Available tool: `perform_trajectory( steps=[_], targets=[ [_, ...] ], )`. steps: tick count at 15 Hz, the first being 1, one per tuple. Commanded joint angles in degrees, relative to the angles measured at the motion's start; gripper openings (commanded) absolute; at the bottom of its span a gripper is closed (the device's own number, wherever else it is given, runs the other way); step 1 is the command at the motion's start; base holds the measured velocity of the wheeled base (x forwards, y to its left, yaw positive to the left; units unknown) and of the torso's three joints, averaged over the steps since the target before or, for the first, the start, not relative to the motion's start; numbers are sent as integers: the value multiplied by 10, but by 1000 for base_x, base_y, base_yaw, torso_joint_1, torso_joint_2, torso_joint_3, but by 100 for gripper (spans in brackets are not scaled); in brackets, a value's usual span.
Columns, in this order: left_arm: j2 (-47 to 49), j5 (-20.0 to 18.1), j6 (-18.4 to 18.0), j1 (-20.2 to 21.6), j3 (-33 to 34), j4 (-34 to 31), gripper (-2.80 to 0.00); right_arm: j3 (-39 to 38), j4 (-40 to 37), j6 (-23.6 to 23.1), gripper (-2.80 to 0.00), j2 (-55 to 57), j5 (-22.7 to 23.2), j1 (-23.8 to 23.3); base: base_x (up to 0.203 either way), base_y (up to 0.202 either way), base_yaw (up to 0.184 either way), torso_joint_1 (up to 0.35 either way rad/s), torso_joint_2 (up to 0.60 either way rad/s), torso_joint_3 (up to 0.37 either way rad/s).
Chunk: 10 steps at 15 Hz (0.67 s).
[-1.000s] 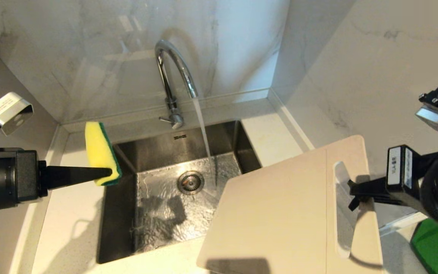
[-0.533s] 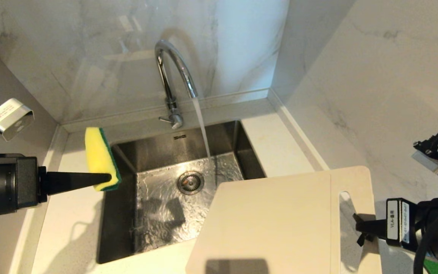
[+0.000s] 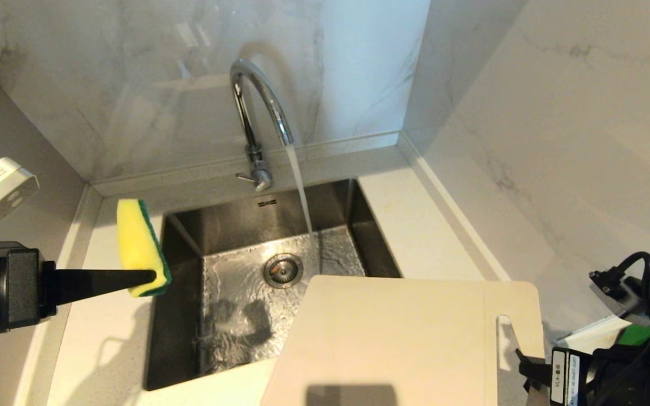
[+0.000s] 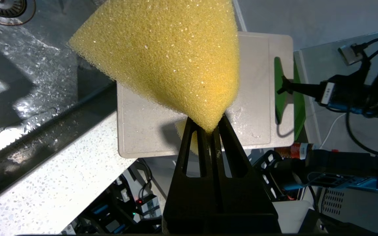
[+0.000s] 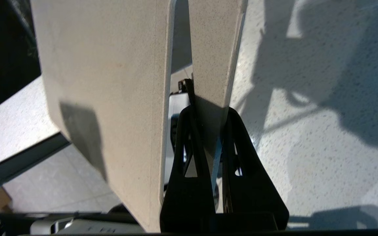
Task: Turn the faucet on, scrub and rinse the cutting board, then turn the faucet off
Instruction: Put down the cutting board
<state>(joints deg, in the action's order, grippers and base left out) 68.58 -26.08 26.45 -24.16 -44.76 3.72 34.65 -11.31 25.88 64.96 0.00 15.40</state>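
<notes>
Right gripper (image 3: 522,369) pinches cutting board (image 3: 392,338) at 5 o'clock, left gripper (image 3: 153,277) clamps sponge (image 3: 136,245); thin edge grip probably slips once wet.

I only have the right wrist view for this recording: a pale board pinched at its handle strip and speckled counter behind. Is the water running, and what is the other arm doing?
Observer: Yes. The faucet is pouring a stream into the sink.
Operator: Is the cutting board under that stream?
Observer: No. The cutting board hangs over the sink's near right corner, clear of the water.
Operator: And the left arm?
Observer: The left gripper is shut on a yellow-green sponge, held at the sink's left edge, apart from the board.
Operator: Any mess on the board?
Observer: The left wrist view shows droplets on its surface near the handle slot.
</notes>
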Motion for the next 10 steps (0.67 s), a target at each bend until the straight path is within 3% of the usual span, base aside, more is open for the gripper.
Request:
perform_trajectory(
  steps=[1,3,10],
  targets=[
    [-4,-8,1,0,1,0,-280,-41,54,-6,-280,22,0,-35,0,0,0,0,0,0],
    [-8,-10,1,-1,3,-1,-280,-60,107,-7,-280,49,1,-55,0,0,0,0,0,0],
    [-14,-17,1,-1,10,0,-280,-109,206,-42,-280,133,2,-59,0,0,0,0,0,0]
  ],
)
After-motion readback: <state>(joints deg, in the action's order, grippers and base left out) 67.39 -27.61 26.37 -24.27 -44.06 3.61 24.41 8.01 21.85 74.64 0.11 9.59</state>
